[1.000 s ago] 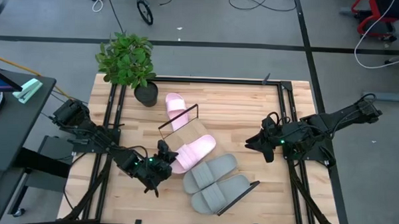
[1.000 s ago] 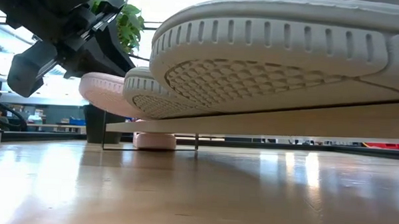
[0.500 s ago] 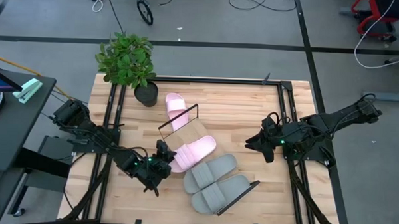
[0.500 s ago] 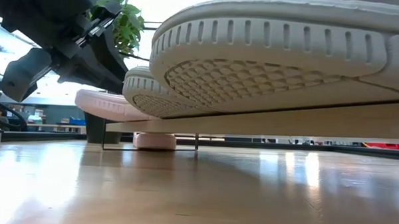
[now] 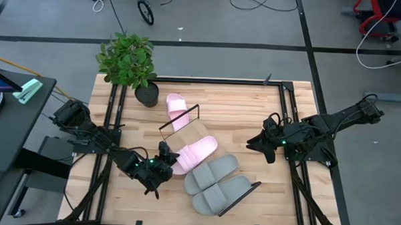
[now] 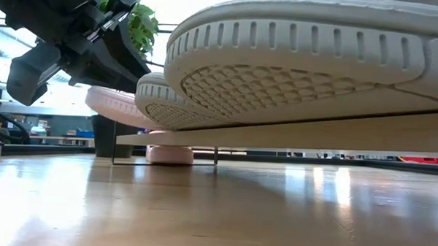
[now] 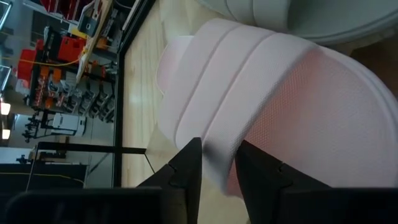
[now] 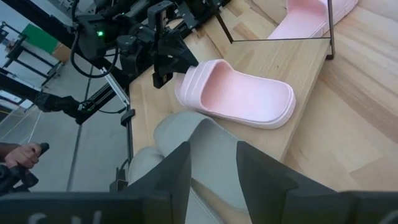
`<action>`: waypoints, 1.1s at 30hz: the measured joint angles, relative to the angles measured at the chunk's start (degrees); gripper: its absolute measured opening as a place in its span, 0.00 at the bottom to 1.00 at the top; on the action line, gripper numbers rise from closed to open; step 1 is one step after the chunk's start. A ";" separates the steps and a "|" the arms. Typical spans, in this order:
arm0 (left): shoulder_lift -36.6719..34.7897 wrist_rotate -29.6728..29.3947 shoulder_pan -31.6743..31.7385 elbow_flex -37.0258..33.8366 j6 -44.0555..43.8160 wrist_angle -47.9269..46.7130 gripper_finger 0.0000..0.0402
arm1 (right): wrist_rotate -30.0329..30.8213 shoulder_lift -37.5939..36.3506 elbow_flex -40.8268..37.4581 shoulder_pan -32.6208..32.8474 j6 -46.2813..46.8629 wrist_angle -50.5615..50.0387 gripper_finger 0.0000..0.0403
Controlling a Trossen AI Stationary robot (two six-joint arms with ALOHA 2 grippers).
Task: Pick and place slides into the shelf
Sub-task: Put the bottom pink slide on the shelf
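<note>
Where shelf [image 5: 186, 133] ends, left tool [image 5: 164, 153] straddling pink slide [image 5: 194, 152]

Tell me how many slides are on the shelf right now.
3: two grey slides side by side at one end of the shelf, one pink slide mid-board at the left gripper. The other pink slide lies beyond the far end.

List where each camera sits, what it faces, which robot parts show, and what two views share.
High view: overhead, straight down on the table; both arms, left pincer at a pink slide, right pincer waiting.
Low view: tabletop height, under the shelf; left arm above.
Left wrist view: its fingers straddle the pink slide's strap.
Right wrist view: across a grey slide; own fingers, left arm beyond.
Shared: the pink slide appears in the high and both wrist views.
</note>
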 joint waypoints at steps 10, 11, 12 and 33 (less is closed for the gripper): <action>-0.02 -3.39 0.07 0.09 4.43 -0.15 0.04 | 0.00 0.00 0.00 -0.02 -0.04 0.00 0.33; -0.02 -3.67 0.10 0.36 4.53 -0.37 0.03 | -0.01 0.00 0.00 -0.02 -0.05 0.00 0.33; -0.02 -4.07 0.17 0.84 4.58 -0.48 0.03 | 0.01 0.00 0.00 -0.02 -0.02 0.00 0.33; -0.04 -7.80 0.37 11.98 8.93 -12.48 0.01 | 1.34 0.00 0.00 0.00 -0.50 0.05 0.33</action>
